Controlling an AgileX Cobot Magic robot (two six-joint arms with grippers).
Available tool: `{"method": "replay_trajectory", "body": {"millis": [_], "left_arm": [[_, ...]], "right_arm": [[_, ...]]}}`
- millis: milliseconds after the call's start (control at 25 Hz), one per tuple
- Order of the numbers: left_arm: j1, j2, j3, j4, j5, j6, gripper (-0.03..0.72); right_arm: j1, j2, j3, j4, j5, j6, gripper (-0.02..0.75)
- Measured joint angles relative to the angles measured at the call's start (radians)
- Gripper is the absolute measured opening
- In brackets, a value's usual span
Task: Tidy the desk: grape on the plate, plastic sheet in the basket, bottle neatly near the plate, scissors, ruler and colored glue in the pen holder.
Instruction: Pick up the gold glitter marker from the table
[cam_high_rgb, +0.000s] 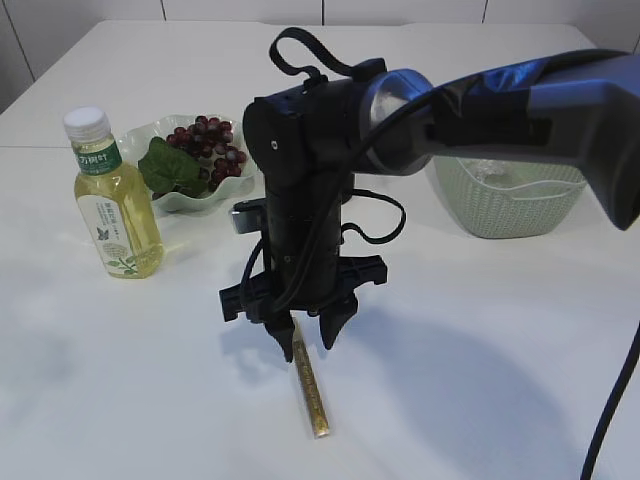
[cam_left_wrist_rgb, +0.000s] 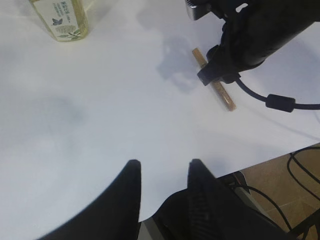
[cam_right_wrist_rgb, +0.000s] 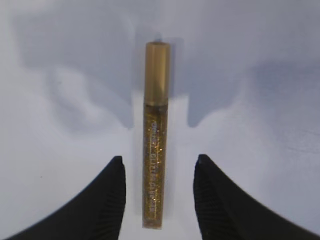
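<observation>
The right gripper (cam_right_wrist_rgb: 159, 200) hangs with fingers apart over the glitter glue stick (cam_right_wrist_rgb: 155, 135) lying flat on the table (cam_high_rgb: 480, 340) — go straight down, squeeze its middle gently. The left gripper (cam_left_wrist_rgb: 162, 187) waits, holding nothing.

Bright, even overhead light casts soft grey shadows on the table (cam_high_rgb: 480, 330); wrist views slightly blurred.

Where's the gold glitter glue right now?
The glitter glue lies flat on the white table, front-centre in the exterior view, directly beneath the open right gripper, untouched between its fingers.
</observation>
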Motion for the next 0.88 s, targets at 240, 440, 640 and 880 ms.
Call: {"method": "replay_trajectory", "body": {"millis": [240, 440, 640, 880], "left_arm": [[0.0, 0.0, 0.0, 0.0, 0.0, 0.0, 0.239], [0.0, 0.0, 0.0, 0.0, 0.0, 0.0, 0.239], [0.0, 0.0, 0.0, 0.0, 0.0, 0.0, 0.239], [0.0, 0.0, 0.0, 0.006, 0.0, 0.0, 0.239]], "right_arm": [[0.0, 0.038, 0.0, 0.052, 0.0, 0.0, 0.366], [0.0, 0.049, 0.0, 0.056, 0.0, 0.0, 0.366], [0.0, 0.05, 0.0, 0.05, 0.0, 0.0, 0.365], [0.0, 0.051, 0.0, 0.024, 0.0, 0.0, 0.365]]}}
